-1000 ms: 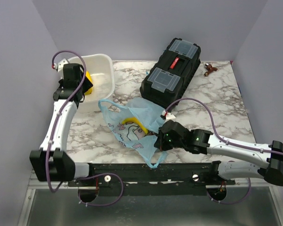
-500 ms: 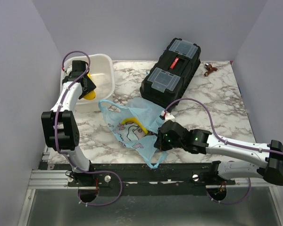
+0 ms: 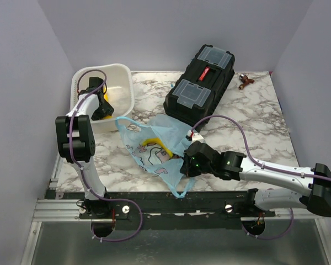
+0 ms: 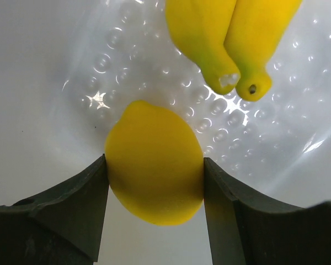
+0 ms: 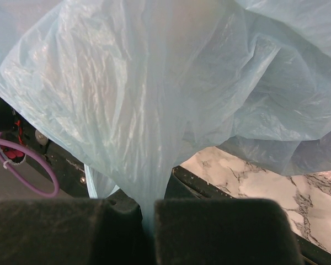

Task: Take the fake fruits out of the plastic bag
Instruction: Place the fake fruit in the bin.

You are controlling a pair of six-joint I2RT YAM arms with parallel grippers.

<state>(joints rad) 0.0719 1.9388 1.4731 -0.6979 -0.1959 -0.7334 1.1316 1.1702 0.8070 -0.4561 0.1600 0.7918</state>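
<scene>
My left gripper is shut on a round yellow fake fruit, both fingers pressing its sides, just above the floor of the white tub. In the top view that gripper is down inside the tub. The light-blue plastic bag lies in the table's middle with a curved yellow banana showing through it. My right gripper is shut on the bag's near edge; the film bunches between its jaws.
A pair of yellow bananas lies in the tub beyond the held fruit. A black toolbox stands behind the bag. A small dark red-brown object lies at the back right corner. Purple walls close in on both sides.
My left arm has folded back and its gripper has gone down into the tub with the yellow fruit. The right arm and the bag have stayed still.
</scene>
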